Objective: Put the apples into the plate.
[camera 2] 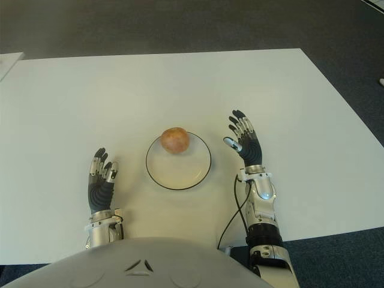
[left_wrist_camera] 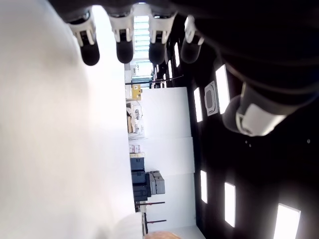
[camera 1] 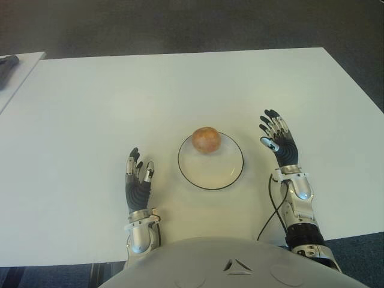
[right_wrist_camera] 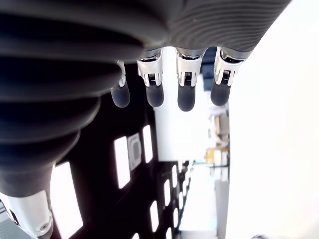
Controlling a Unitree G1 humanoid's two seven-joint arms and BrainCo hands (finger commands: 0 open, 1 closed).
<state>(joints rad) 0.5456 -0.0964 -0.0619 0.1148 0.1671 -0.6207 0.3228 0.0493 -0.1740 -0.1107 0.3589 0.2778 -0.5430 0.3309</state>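
One reddish-yellow apple (camera 1: 206,140) sits at the far rim of a white plate (camera 1: 211,170) with a dark edge, near the table's front middle. My left hand (camera 1: 138,177) shows to the left of the plate, fingers spread and holding nothing. To the right of the plate is my right hand (camera 1: 277,139), fingers extended and empty too. Both wrist views show straight fingers (right_wrist_camera: 185,95) with nothing between them. No other apple is in view.
The white table (camera 1: 120,102) stretches wide around the plate. A second white table's corner with a dark object (camera 1: 7,65) shows at the far left. Dark floor lies beyond the far edge. A black cable (camera 1: 271,210) runs along my right forearm.
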